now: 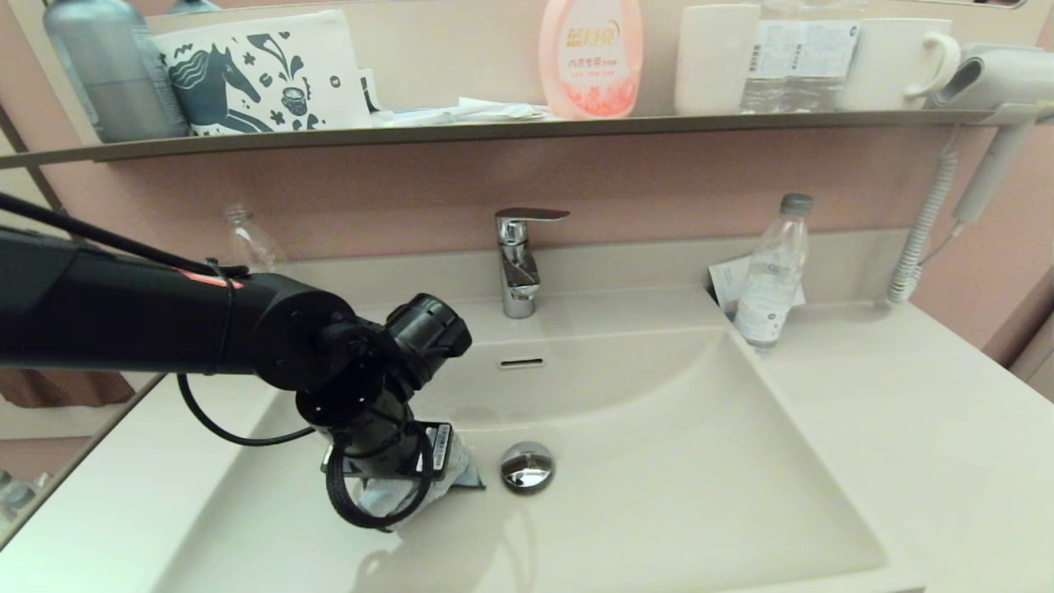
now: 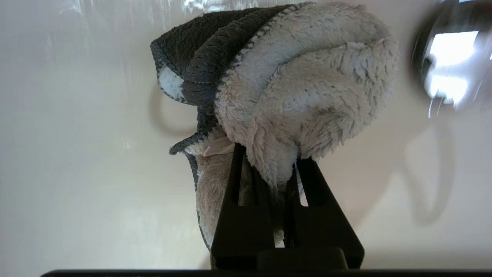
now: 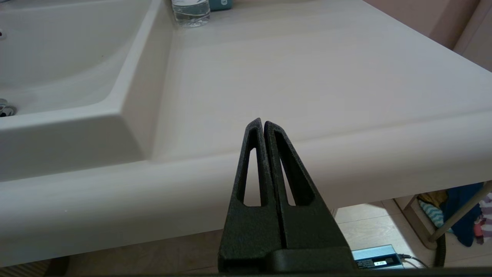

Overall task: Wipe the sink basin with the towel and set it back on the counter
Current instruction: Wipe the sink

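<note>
Towel [image 2: 303,92]: pale fluffy terry, dark edge, bunched on sink basin [image 1: 700,461] floor, at 9 o'clock of drain plug [image 1: 527,467].
Left gripper [image 2: 269,161]: clamped on towel.
Right gripper [image 3: 263,125]: fingers pressed together, empty, before counter [image 3: 307,77] front edge.

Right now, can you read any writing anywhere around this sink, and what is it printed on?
Pink bottle on the shelf: Chinese characters, the large ones read 蓝月亮.
Clear bottle's label on the shelf: barcodes and fine print, too small.
White pouch: horse drawing only, no words.
Sticker on the left gripper: too small.
Water bottle on the counter: nothing legible.
</note>
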`<state>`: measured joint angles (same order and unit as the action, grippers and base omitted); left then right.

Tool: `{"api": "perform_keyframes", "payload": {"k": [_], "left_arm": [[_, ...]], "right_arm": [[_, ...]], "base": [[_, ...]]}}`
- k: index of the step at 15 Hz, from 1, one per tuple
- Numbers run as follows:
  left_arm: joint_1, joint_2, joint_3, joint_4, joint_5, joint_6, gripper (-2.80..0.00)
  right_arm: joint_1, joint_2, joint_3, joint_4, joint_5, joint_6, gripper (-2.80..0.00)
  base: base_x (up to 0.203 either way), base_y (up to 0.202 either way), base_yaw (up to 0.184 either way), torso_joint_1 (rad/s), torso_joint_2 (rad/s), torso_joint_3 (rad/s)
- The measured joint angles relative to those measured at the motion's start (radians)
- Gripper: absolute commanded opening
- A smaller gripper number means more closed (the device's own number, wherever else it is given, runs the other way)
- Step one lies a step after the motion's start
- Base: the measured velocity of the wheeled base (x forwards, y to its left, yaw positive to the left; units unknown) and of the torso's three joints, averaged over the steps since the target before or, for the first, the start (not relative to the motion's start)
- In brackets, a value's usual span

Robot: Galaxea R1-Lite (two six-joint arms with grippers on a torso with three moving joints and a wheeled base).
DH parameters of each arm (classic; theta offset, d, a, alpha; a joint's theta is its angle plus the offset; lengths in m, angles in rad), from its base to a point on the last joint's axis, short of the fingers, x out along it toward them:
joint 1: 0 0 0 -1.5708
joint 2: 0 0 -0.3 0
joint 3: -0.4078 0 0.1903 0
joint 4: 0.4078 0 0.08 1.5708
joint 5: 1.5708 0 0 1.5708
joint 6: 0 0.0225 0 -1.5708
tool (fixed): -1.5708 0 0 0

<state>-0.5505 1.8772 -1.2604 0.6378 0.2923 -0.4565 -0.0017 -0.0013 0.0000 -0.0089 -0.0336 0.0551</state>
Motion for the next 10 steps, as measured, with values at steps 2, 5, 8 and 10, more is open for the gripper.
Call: {"api": "perform_keyframes", "payload": {"k": [2, 5, 8, 10], "left_arm": [[0.046, 0.033, 0.010, -0.112, -0.001, 0.006, -2.80], [0.077, 0.113, 0.015, -0.249, 0.000, 0.008, -2.80], [0.049, 0.188, -0.008, -0.394, 0.006, -0.018, -2.80], [-0.006, 0.228, -0.062, -0.395, 0.032, -0.089, -2.80]], "right_arm": [[0.000, 0.000, 0.000, 0.000, 0.000, 0.000, -2.80], [0.000, 0.000, 0.000, 0.000, 0.000, 0.000, -2.80], [0.000, 0.000, 0.000, 0.000, 0.000, 0.000, -2.80], [0.000, 0.000, 0.000, 0.000, 0.000, 0.000, -2.80]], "base": [[0.000, 0.000, 0.000, 0.000, 0.00, 0.000], [0.000, 0.000, 0.000, 0.000, 0.00, 0.000], [0.000, 0.000, 0.000, 0.000, 0.00, 0.000], [0.000, 0.000, 0.000, 0.000, 0.00, 0.000]]}}
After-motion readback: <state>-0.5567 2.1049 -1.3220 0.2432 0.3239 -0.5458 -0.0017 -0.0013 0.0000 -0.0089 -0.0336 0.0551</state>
